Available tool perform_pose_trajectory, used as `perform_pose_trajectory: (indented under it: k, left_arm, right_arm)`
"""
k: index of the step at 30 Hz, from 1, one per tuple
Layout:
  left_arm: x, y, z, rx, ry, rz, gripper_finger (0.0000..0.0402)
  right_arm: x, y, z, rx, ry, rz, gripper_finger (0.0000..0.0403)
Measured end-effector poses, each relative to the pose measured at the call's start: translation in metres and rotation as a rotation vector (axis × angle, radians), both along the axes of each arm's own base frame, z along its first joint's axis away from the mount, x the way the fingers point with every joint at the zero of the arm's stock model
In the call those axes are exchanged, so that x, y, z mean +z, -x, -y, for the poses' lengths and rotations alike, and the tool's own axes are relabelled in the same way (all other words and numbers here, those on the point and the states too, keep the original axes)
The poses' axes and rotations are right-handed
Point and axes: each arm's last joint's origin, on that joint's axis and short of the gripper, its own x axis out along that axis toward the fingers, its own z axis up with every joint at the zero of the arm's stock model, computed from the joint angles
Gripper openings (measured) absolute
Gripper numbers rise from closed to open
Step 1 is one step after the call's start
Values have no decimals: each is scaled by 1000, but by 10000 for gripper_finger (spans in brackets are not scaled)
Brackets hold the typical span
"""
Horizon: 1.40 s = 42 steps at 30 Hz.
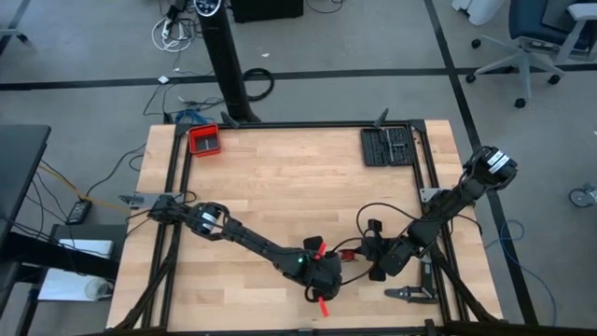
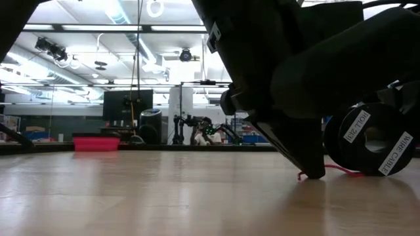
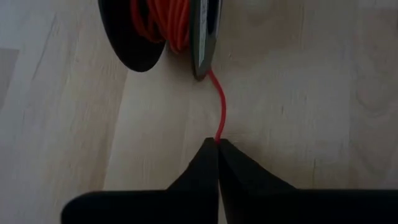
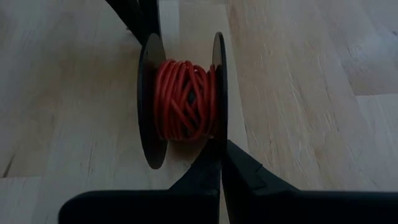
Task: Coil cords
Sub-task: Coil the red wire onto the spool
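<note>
In the high view, one red tray [image 1: 204, 140] sits in the upper left of the wooden table [image 1: 280, 196]. The left arm reaches from the middle left toward lower centre, where the left gripper [image 1: 326, 280] has its fingers pressed together on the free end of the single red cord [image 3: 221, 112]. In the left wrist view that strand runs nearly straight from the fingertips away to the rim of one black spool [image 3: 158, 31], its long axis in line with the gripper's reach.

The cord lies at lower centre of the table, most of it wound round the spool's core as a thick red band [image 4: 185, 99] between two black flanges; the spool stands on its flange edges with its axle level with the table.

Right of it, the right gripper [image 1: 378, 250] is shut with its tips against a flange edge. One dark tool case [image 1: 387, 147] lies at upper right.
</note>
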Motion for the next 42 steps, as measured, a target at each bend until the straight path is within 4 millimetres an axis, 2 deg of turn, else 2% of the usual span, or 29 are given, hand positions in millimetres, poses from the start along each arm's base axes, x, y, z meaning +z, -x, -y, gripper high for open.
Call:
perform_pose_trajectory:
  k: [7,13,23,30,36,42]
  left_arm:
    - [15,-2,-2,-17,-53,-53,1]
    - [46,1,-11,21,-197,-88,0]
    - [71,-12,-20,-28,-235,-17,0]
    - [71,-22,-21,-99,-127,30,0]
    - [69,-23,-20,-103,-121,45,0]
    - [72,-27,-17,-226,-181,71,0]
  right_arm:
    - [0,0,0,0,0,0,0]
    - [1,-1,0,-12,2,17,0]
    - [1,-1,0,-8,1,11,0]
    - [2,-2,-2,12,-16,20,0]
    - [2,-3,-1,5,-20,27,0]
    - [4,-5,-1,10,-23,46,0]
